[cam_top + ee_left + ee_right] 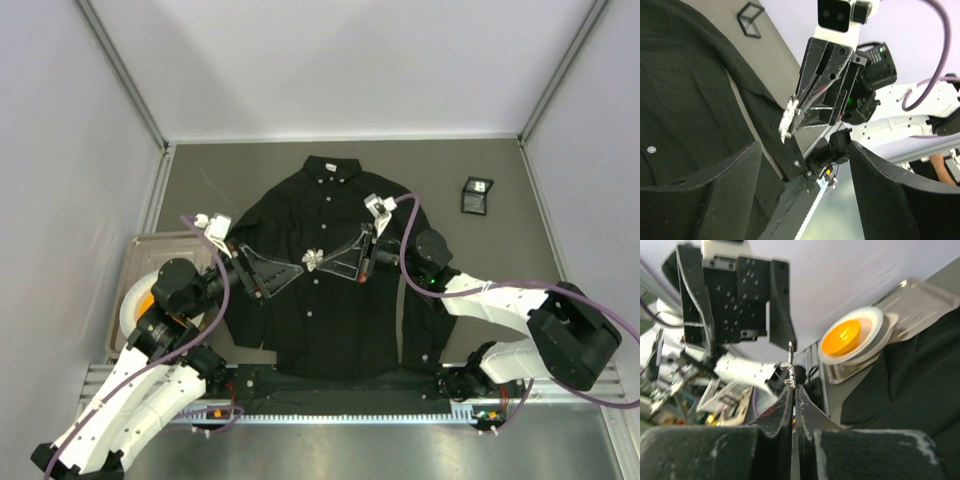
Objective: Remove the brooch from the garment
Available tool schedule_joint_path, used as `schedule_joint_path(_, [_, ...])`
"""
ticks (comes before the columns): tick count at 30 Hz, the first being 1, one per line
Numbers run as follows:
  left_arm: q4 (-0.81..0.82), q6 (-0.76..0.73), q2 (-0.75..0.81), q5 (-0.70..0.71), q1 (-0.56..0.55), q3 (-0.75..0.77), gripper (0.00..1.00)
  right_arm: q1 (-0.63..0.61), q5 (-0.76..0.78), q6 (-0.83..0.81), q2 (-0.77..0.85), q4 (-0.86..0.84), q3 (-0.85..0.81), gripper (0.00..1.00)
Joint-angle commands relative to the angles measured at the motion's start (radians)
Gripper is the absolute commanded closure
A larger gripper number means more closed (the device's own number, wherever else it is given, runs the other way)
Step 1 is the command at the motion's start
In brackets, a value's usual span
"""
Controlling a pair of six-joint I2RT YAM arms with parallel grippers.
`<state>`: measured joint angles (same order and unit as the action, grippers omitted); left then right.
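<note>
The right jaws are pressed together on the brooch (789, 365) — pinching its edge, high in the air above the chest of the garment (340, 330). The left jaws stand spread wide just beside it, gripping nothing. The brooch looks free of the cloth, so removal seems all but done — next it wants a handover to the left jaws, the right ones then letting go.

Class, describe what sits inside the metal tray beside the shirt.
The tray holds a white dish with something orange in it. From above, the left arm covers most of it.
</note>
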<state>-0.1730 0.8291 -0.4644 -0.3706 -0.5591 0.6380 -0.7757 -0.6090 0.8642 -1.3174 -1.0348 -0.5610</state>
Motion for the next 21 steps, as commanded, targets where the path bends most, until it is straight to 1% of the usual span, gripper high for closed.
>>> schedule_joint_path(1, [-0.027,-0.087,-0.094,-0.149,-0.001,0.057,0.26,0.010,-0.242,-0.034,0.030,0.113,-0.080,1.00])
schedule_joint_path(2, [-0.017,-0.087,-0.127,-0.171,-0.001,0.064,0.28,0.010,-0.251,-0.036,0.033,0.120,-0.082,1.00])
schedule_joint_path(3, [-0.014,-0.090,-0.140,-0.191,-0.001,0.069,0.34,0.010,-0.262,-0.039,0.037,0.146,-0.083,1.00])
schedule_joint_path(5, [-0.003,-0.093,-0.160,-0.212,-0.002,0.072,0.40,0.012,-0.267,-0.044,0.043,0.163,-0.085,1.00])
schedule_joint_path(6, [0.010,-0.093,-0.161,-0.220,-0.001,0.072,0.45,0.012,-0.267,-0.045,0.046,0.171,-0.085,1.00])
schedule_joint_path(12, [0.035,-0.084,-0.168,-0.252,-0.001,0.062,0.54,0.012,-0.270,-0.044,0.043,0.174,-0.073,1.00])
schedule_joint_path(13, [0.035,-0.084,-0.169,-0.254,-0.001,0.060,0.57,0.010,-0.270,-0.041,0.043,0.171,-0.070,1.00])
schedule_joint_path(15, [0.041,-0.078,-0.169,-0.261,-0.001,0.057,0.59,0.010,-0.270,-0.028,0.038,0.154,-0.070,1.00])
schedule_joint_path(18, [0.040,-0.079,-0.171,-0.275,-0.002,0.057,0.59,0.010,-0.271,-0.016,0.035,0.134,-0.066,1.00])
schedule_joint_path(21, [0.032,-0.079,-0.163,-0.269,-0.001,0.051,0.55,0.010,-0.270,-0.008,0.035,0.125,-0.068,1.00])
